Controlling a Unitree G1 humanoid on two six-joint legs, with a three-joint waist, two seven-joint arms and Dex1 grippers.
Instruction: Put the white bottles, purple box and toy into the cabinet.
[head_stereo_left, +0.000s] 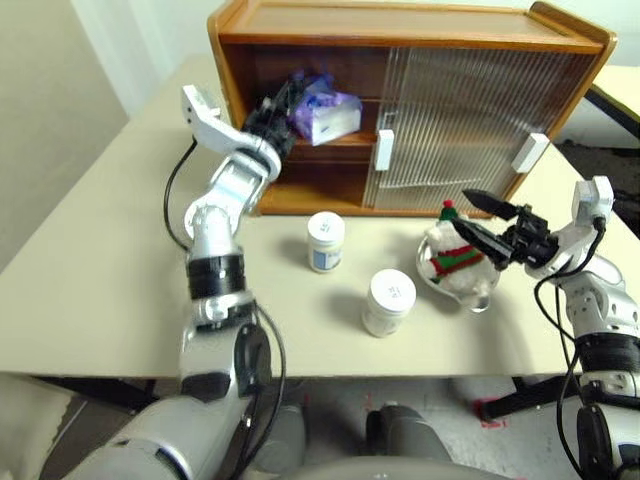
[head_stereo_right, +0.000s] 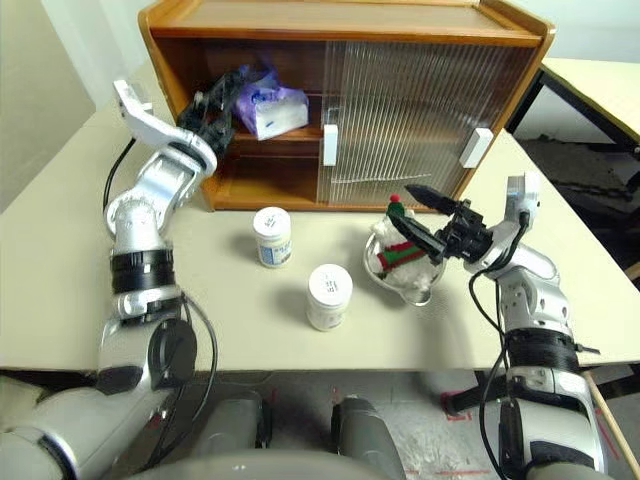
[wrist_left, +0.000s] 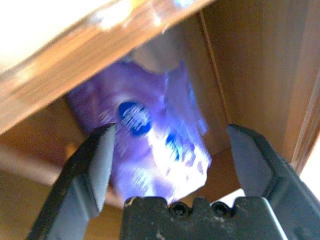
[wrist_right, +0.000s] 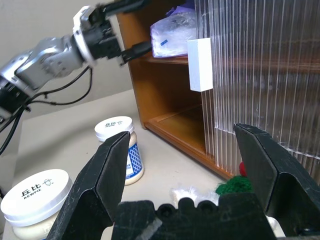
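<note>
While two white bottles wait on the table (head_stereo_left: 90, 290), the nearer bottle (head_stereo_left: 388, 302) stands toward the front edge and the second bottle (head_stereo_left: 325, 241) stands upright a little farther back, closer to the cabinet (head_stereo_left: 400, 110); the two are apart, both capped. To their right the toy (head_stereo_left: 455, 258), white plush with a red hat and a red-and-green scarf, sits in a shiny glass bowl (head_stereo_left: 478, 292) on the table. The right gripper (head_stereo_left: 478, 222) hovers just over the toy, its jaws spread wide with nothing between them; in the right wrist view the plush and green scarf lie below the parted fingers (wrist_right: 102, 175), not touched by them. Behind, the cabinet stands at the back of the table, its left side uncovered and both ribbed doors (head_stereo_left: 460, 120) with their white handles (head_stereo_left: 383, 150) drawn over the right side. The left gripper (head_stereo_left: 277, 110) reaches into the uncovered upper shelf, jaws released and standing wide. The purple box (head_stereo_left: 325, 115) rests on that upper shelf just beyond the left gripper, and the left wrist view shows it lying between the parted fingers (wrist_left: 95, 165), free of their grip. The lower shelf lies directly beneath it.
</note>
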